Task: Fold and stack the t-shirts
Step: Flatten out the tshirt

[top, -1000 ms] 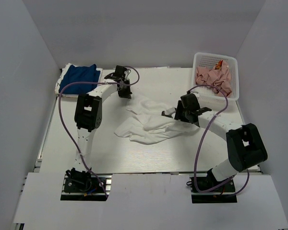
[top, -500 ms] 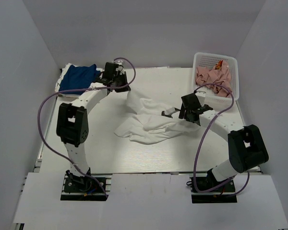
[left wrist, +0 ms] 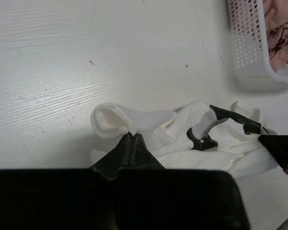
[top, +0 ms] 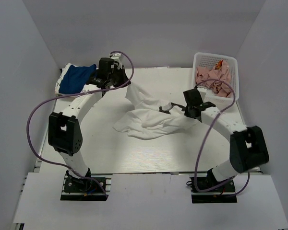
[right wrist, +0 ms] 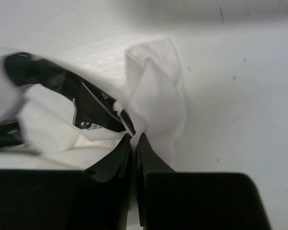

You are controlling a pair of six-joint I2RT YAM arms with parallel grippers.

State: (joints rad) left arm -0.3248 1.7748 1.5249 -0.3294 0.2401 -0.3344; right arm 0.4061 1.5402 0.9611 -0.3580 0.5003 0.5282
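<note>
A large white t-shirt (top: 151, 122) lies crumpled mid-table, its dark neck trim (top: 166, 109) showing on top. My left gripper (top: 124, 82) is shut on the shirt's back-left corner and holds it up; in the left wrist view the gripper (left wrist: 133, 134) pinches a rolled fold of the white t-shirt (left wrist: 110, 120). My right gripper (top: 188, 114) is shut on the shirt's right edge; in the right wrist view the gripper (right wrist: 134, 136) clamps a peak of the white t-shirt (right wrist: 156, 91) beside the dark trim (right wrist: 93, 108). A royal blue t-shirt (top: 78, 76) rests on white cloth at the back left.
A white mesh basket (top: 230, 61) with pink cloth (top: 213, 76) stands at the back right, just behind the right arm; its wall (left wrist: 247, 43) shows in the left wrist view. Grey walls close in the table on three sides.
The left arm rose and shifted slightly back, drawing the shirt's corner with it. The right gripper closed on the shirt's right edge and shifted slightly toward the back.
</note>
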